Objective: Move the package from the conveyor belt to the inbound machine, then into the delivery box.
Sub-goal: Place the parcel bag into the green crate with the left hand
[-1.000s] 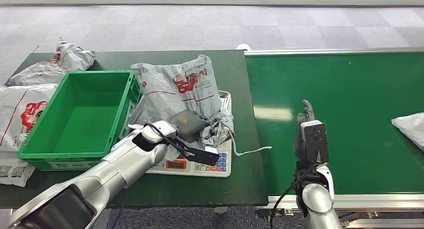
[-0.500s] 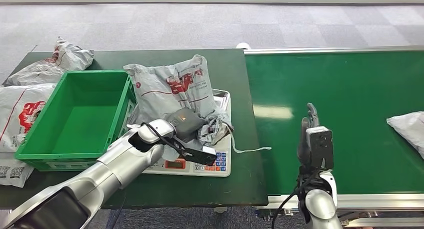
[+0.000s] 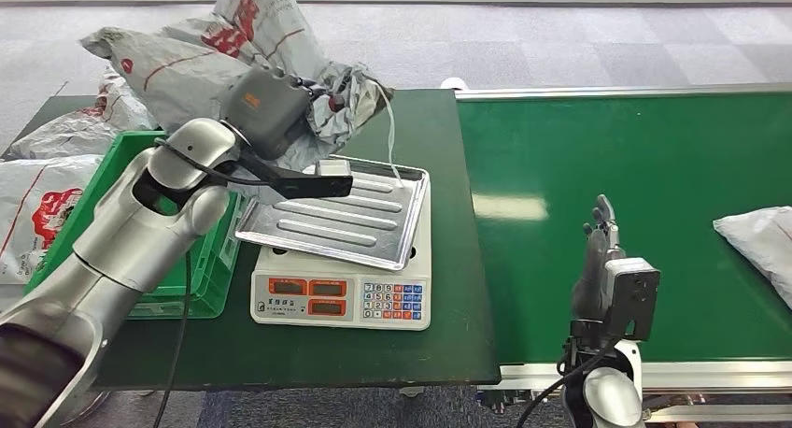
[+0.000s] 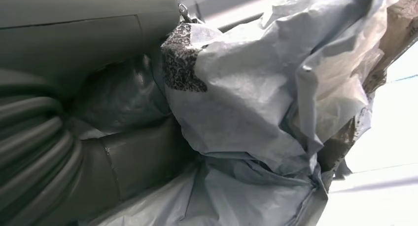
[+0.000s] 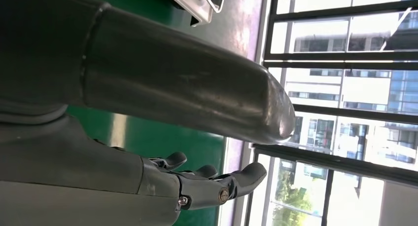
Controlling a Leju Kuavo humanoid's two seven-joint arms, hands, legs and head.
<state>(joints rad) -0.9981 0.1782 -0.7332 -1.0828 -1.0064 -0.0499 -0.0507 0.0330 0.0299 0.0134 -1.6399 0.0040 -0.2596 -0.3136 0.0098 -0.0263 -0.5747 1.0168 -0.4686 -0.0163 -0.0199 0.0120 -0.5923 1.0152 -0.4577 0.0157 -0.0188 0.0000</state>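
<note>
My left hand point(image 3: 269, 106) grips a crumpled grey package point(image 3: 210, 45) with red print and holds it high in the air, above the far side of the table between the green delivery box point(image 3: 207, 280) and the scale. In the left wrist view the package point(image 4: 256, 112) bunches against my thumb point(image 4: 123, 157). The scale point(image 3: 341, 300) carries a bare metal tray point(image 3: 336, 213). Low over the near edge of the green conveyor belt point(image 3: 654, 166), my right hand point(image 3: 598, 260) holds nothing; its fingers point(image 5: 207, 184) are straight and spread.
Another grey package point(image 3: 761, 241) lies on the belt at the right edge. Two more packages point(image 3: 37, 204) point(image 3: 79, 129) lie on the dark table left of the box. My left arm crosses over the box.
My left hand has lifted the package off the scale tray and swung it up and to the left. The right hand has drawn back slightly. The package on the belt has crept left.
</note>
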